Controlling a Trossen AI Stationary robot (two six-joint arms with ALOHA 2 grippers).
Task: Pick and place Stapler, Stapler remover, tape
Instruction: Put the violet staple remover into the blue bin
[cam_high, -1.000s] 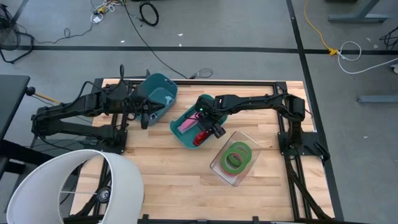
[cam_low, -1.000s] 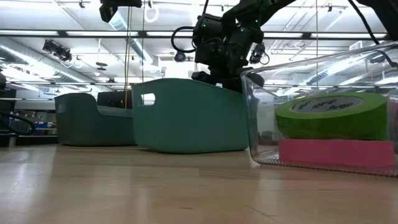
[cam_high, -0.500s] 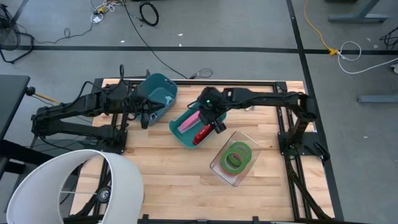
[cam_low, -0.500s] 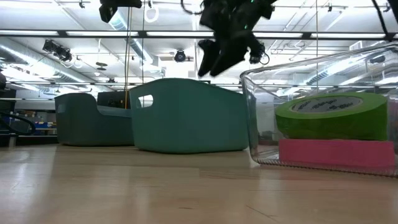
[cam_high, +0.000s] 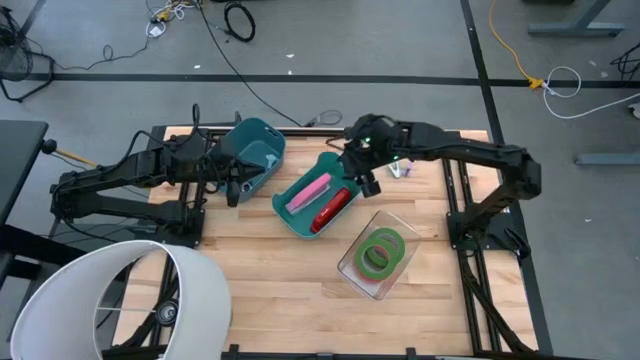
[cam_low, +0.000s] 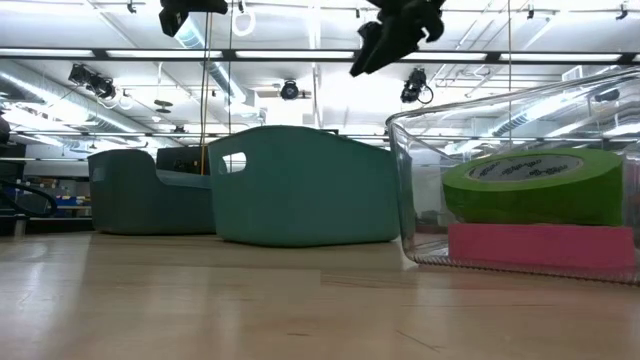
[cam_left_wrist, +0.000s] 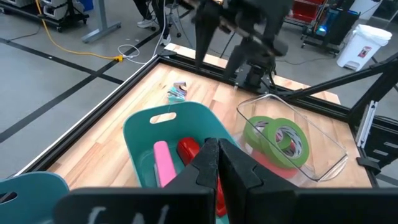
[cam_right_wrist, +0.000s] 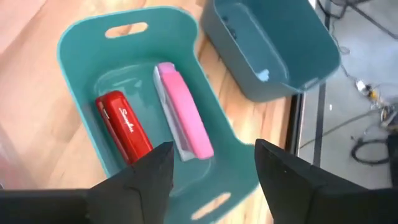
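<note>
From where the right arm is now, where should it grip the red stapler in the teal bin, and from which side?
Grip the red stapler across its narrow width near mid-length, coming straight down from above. It lies flat along the bin floor beside the pink stapler, and the walls block any sideways approach. A small gap shows between the two, so one finger could probably fit there. The right hand is open above the bin.

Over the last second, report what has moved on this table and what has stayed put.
The right gripper has risen out of the middle teal bin and pulled back toward the table's far edge, fingers open and empty. The red stapler it hovered over lies in that bin beside the pink stapler. The left gripper, the second teal bin and the tape rolls in the clear container are unchanged.
</note>
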